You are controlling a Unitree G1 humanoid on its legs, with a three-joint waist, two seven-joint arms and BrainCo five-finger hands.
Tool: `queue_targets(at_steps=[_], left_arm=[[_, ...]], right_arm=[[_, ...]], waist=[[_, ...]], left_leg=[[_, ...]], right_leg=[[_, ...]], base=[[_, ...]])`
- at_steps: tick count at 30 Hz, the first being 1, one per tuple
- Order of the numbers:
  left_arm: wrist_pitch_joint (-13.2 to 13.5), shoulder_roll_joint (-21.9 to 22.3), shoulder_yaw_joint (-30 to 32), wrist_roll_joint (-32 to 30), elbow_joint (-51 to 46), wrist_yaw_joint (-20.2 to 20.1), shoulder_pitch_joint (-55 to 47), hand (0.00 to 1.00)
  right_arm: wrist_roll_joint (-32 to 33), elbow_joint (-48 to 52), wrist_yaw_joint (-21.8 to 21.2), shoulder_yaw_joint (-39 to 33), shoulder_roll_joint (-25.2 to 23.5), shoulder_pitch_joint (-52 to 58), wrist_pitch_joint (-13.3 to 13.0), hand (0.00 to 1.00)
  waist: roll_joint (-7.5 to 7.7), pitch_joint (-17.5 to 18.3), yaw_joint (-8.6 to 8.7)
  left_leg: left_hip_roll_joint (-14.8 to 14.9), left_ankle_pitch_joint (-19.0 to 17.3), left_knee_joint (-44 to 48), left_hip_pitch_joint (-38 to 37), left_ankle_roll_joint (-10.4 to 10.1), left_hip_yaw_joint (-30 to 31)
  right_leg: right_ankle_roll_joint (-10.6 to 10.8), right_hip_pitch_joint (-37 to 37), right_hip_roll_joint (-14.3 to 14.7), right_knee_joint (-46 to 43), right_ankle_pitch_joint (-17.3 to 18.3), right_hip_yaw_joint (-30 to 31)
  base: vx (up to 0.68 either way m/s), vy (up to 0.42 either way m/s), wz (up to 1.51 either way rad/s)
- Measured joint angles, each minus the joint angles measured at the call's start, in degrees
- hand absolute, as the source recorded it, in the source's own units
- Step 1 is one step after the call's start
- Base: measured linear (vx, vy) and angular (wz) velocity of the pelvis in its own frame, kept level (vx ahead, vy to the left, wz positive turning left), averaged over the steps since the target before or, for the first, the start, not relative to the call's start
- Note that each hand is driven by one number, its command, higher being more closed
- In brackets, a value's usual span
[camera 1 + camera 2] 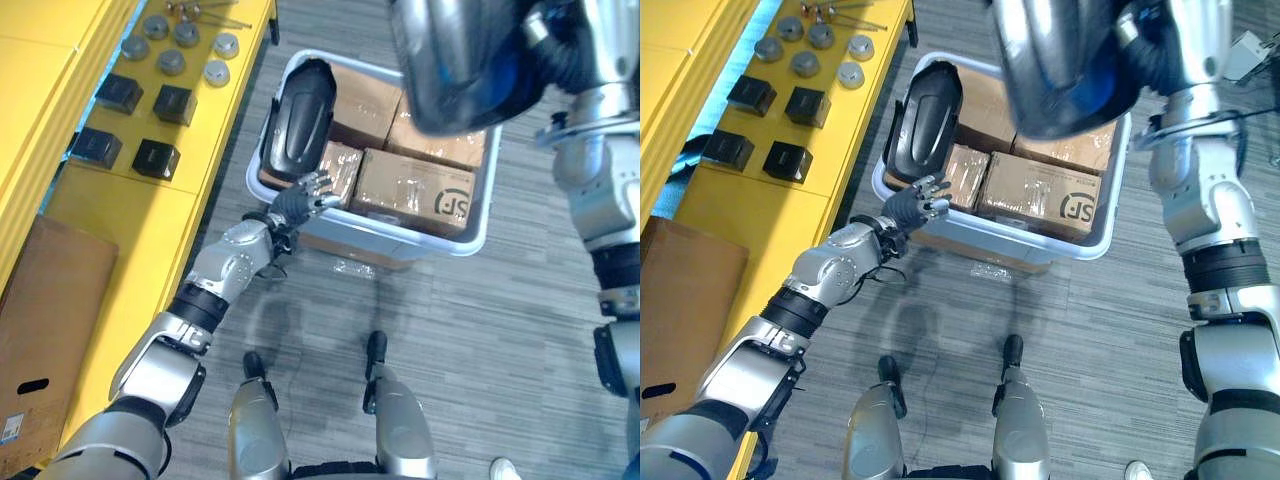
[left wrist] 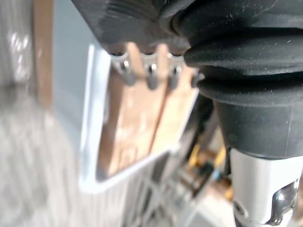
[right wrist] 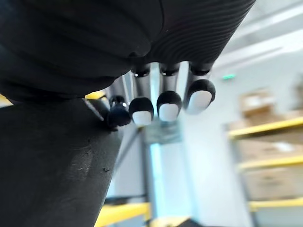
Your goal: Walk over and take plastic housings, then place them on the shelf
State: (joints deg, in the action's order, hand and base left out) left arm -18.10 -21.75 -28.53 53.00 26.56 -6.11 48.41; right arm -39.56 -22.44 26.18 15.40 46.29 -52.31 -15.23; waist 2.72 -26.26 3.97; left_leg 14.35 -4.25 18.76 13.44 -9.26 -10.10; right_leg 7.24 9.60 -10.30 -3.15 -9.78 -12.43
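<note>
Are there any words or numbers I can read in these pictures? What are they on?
Cardboard box in the bin: a dark logo mark with the letters "SF".
Brown carton with a handle slot: small label, too small to read.
Green sign far off: blurred.

Silver-grey arms; left hand has dark-tipped silver fingers.
</note>
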Motion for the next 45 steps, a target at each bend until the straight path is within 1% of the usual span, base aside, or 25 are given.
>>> queue_targets(at_steps=[1, 2, 3, 4, 5, 6, 8, 9, 10, 14, 16, 18, 21, 26, 28, 29, 32, 33, 34, 36, 39, 42, 45], left_arm=[[-0.35, 0.58, -1.29, 3.05, 0.03, -0.08, -0.05, 0.0], [-0.4, 0.96, -1.74, 4.41, 0.02, -0.11, -0.12, 0.0], [-0.38, 1.76, -1.9, 8.16, 0.15, -0.12, -0.41, 0.0], [-0.07, 2.48, -2.08, 11.72, 0.16, -0.21, -0.78, 0.0], [0.3, 2.72, -2.27, 13.01, 0.18, -0.29, -0.99, 0.0], [1.22, 3.1, -3.09, 14.7, 0.62, -0.6, -1.39, 0.0], [2.44, 3.61, -4.21, 15.89, 1.95, -0.92, -1.94, 0.0], [3.92, 4.01, -4.21, 17.19, 2.2, -1.49, -2.73, 0.0], [4.68, 4.21, -4.2, 18.31, 2.2, -1.77, -3.06, 0.0], [10.33, 5.37, -3.92, 23.79, 1.97, -4.41, -3.41, 0.0], [10.8, 5.44, -3.71, 25.58, 1.67, -5.78, -3.42, 0.0], [10.98, 5.4, -3.51, 25.85, 1.62, -6.14, -3.42, 0.0], [11.01, 5.66, -3.22, 25.89, 1.62, -6.37, -3.77, 0.0], [10.95, 6.39, -2.98, 25.63, 1.45, -6.08, -3.95, 0.0], [10.31, 6.37, -2.44, 23.51, 0.22, -3.94, -4.16, 0.0], [10.14, 6.45, -2.14, 22.75, 0.09, -3.48, -4.17, 0.0], [9.5, 6.43, -1.67, 17.72, -0.84, -0.37, -5.03, 0.0], [9.05, 6.53, -1.73, 15.2, -0.85, 1.03, -6.0, 1.0], [8.8, 6.55, -1.81, 13.87, -0.85, 1.52, -6.49, 1.0], [7.5, 6.54, -2.12, 10.58, -0.85, 3.24, -7.75, 1.0], [6.58, 6.44, -2.17, 5.56, -0.85, 3.98, -8.1, 1.0], [6.37, 6.26, -2.86, 3.23, -0.74, 4.05, -8.22, 1.0], [7.01, 5.91, -3.06, 3.36, -0.06, 4.29, -8.23, 1.0]], right_arm=[[-1.67, 0.83, -0.03, 0.68, -0.02, 1.74, -1.3, 1.0], [-2.14, 1.14, -0.06, 1.08, -0.02, 2.61, -1.94, 1.0], [-3.19, 1.41, -0.2, 2.26, -0.04, 3.82, -2.91, 1.0], [-4.28, 1.57, -0.57, 2.66, -0.1, 5.04, -3.99, 1.0], [-4.52, 1.57, -0.83, 2.86, -0.13, 5.5, -4.38, 1.0], [-4.7, 1.56, -1.39, 2.85, -0.13, 6.63, -4.76, 1.0], [-5.37, 1.54, -1.69, 2.85, -0.14, 7.75, -4.9, 1.0], [-5.93, 1.55, -2.16, 2.85, -0.14, 8.14, -5.02, 1.0], [-6.31, 1.54, -2.42, 2.85, -0.14, 8.48, -5.13, 1.0], [-6.85, 1.53, -3.74, 5.48, -0.2, 10.2, -5.92, 1.0], [-6.82, 1.51, -3.73, 5.76, -0.25, 10.97, -5.72, 1.0], [-6.81, 1.52, -3.61, 5.98, -0.25, 11.07, -5.73, 1.0], [-6.79, 1.51, -3.55, 6.12, -0.26, 11.7, -5.64, 1.0], [-6.76, 1.51, -3.5, 6.12, -0.27, 13.3, -4.59, 1.0], [-6.76, 1.46, -2.9, 6.13, -0.27, 13.83, -4.57, 1.0], [-6.76, 1.46, -2.64, 6.14, -0.31, 13.83, -4.57, 1.0], [-6.77, 1.46, -2.23, 6.14, -0.9, 13.86, -4.67, 1.0], [-6.77, 1.5, -2.23, 6.2, -1.47, 14.19, -4.72, 1.0], [-6.77, 1.52, -2.23, 6.23, -1.71, 14.48, -4.73, 1.0], [-6.77, 1.68, -2.23, 6.64, -2.25, 15.62, -4.95, 1.0], [-6.76, 1.68, -2.13, 6.65, -2.92, 15.92, -4.96, 1.0], [-6.42, 1.97, -0.9, 6.63, -3.56, 15.92, -5.05, 1.0], [-4.98, 4.46, -0.79, 6.58, -4.08, 15.93, -5.53, 1.0]], waist=[[0.04, 0.03, -0.05], [0.05, 0.07, -0.12], [0.05, 0.07, -0.11], [0.04, 0.53, -0.09], [0.03, 0.82, -0.04], [-0.01, 1.41, -0.01], [-0.18, 2.46, 0.04], [-0.2, 3.15, 0.12], [-0.22, 3.49, 0.08], [-0.25, 6.06, -0.08], [-0.26, 6.08, -0.1], [-0.27, 6.16, -0.09], [-0.37, 7.26, -0.15], [-0.49, 8.74, -0.33], [-0.47, 8.92, -0.37], [-0.47, 8.92, -0.38], [-0.47, 8.92, -0.45], [-0.48, 9.39, -0.44], [-0.49, 9.89, -0.46], [-0.45, 10.99, -0.86], [-0.42, 11.04, -1.53], [-0.41, 11.04, -1.57], [-0.41, 11.04, -1.6]], left_leg=[[-0.04, 0.0, -0.16, -0.51, 0.0, 0.01], [-0.07, 0.0, -0.22, -0.79, 0.0, 0.01], [-0.1, -0.01, -0.38, -1.35, -0.01, -0.03], [-0.14, -0.02, -0.56, -1.4, -0.02, -0.06], [-0.18, -0.02, -0.73, -1.39, -0.02, -0.09], [-0.24, 0.06, -1.15, -1.47, -0.11, -0.11], [-0.3, 0.13, -1.5, -1.56, -0.19, -0.15], [-0.33, 0.15, -1.77, -1.75, -0.22, -0.29], [-0.34, 0.22, -2.02, -1.95, -0.28, -0.42], [-0.4, 0.41, -2.91, -2.84, -0.37, -1.26], [-0.49, 0.41, -3.32, -3.87, -0.38, -1.33], [-0.58, 0.39, -3.53, -4.43, -0.39, -1.35], [-0.9, 0.58, -4.38, -4.44, -0.38, -1.35], [-1.01, 0.6, -4.44, -4.49, -0.39, -1.33], [-1.04, 0.6, -4.48, -4.57, -0.39, -1.29], [-1.05, 0.61, -4.48, -4.57, -0.39, -1.28], [-1.11, 0.61, -4.7, -5.15, -0.39, -1.26], [-1.17, 0.64, -5.08, -5.57, -0.42, -1.25], [-1.19, 0.67, -5.24, -5.54, -0.46, -1.25], [-1.22, 0.68, -5.35, -5.51, -0.47, -1.2], [-1.27, 0.71, -5.3, -5.55, -0.45, -1.13], [-1.38, 0.77, -5.31, -5.6, -0.49, -0.4], [-1.45, 0.97, -5.58, -5.54, -0.57, -0.02]], right_leg=[[0.0, -0.72, 0.0, 0.28, 0.0, -0.05], [0.0, -1.0, -0.01, 0.37, 0.0, -0.06], [0.02, -1.58, -0.01, 0.59, 0.03, -0.06], [0.02, -1.66, -0.01, 0.82, 0.06, -0.07], [0.02, -1.64, -0.01, 0.98, 0.06, -0.08], [0.02, -1.63, -0.01, 1.18, 0.06, -0.08], [0.02, -1.62, 0.0, 1.39, 0.06, -0.14], [0.03, -1.62, 0.0, 1.47, 0.05, -0.11], [0.03, -1.62, -0.01, 1.47, 0.05, -0.08], [0.03, -1.78, -0.07, 1.69, 0.04, 0.18], [0.03, -2.79, -0.11, 1.91, 0.05, 0.12], [0.05, -3.4, -0.15, 2.22, 0.07, 0.09], [0.06, -3.53, -0.28, 2.99, 0.08, -0.13], [0.07, -3.63, -0.36, 3.06, 0.07, -0.24], [0.07, -3.74, -0.37, 3.07, 0.07, -0.28], [0.07, -3.75, -0.38, 3.08, 0.07, -0.29], [0.08, -4.4, -0.37, 3.34, 0.07, -0.34], [0.11, -4.93, -0.37, 3.73, 0.05, -0.46], [0.11, -4.92, -0.37, 3.86, 0.05, -0.53], [0.11, -4.95, -0.37, 4.0, 0.05, -0.65], [0.14, -5.04, -0.41, 4.0, 0.03, -0.66], [0.14, -5.6, -0.43, 4.15, 0.03, -1.2], [0.14, -5.68, -0.43, 4.23, 0.03, -1.46]], base=[[0.0, 0.0, 0.0], [0.0, 0.0, 0.0], [0.0, 0.0, 0.0], [0.0, 0.0, 0.0], [0.0, 0.0, 0.0], [0.0, 0.0, 0.0], [0.0, 0.0, 0.0], [0.04, 0.014, -0.03], [0.05, 0.016, -0.06], [0.04, 0.016, -0.04], [0.0, 0.0, 0.0], [0.0, 0.0, 0.0], [-0.01, 0.009, 0.03], [0.0, 0.003, 0.01], [0.0, 0.0, 0.0], [0.0, 0.0, 0.0], [0.0, 0.0, 0.0], [0.0, 0.0, 0.0], [0.01, 0.011, 0.04], [0.0, 0.0, 0.0], [0.0, 0.0, 0.0], [-0.02, 0.014, 0.09], [-0.01, 0.007, 0.05]])
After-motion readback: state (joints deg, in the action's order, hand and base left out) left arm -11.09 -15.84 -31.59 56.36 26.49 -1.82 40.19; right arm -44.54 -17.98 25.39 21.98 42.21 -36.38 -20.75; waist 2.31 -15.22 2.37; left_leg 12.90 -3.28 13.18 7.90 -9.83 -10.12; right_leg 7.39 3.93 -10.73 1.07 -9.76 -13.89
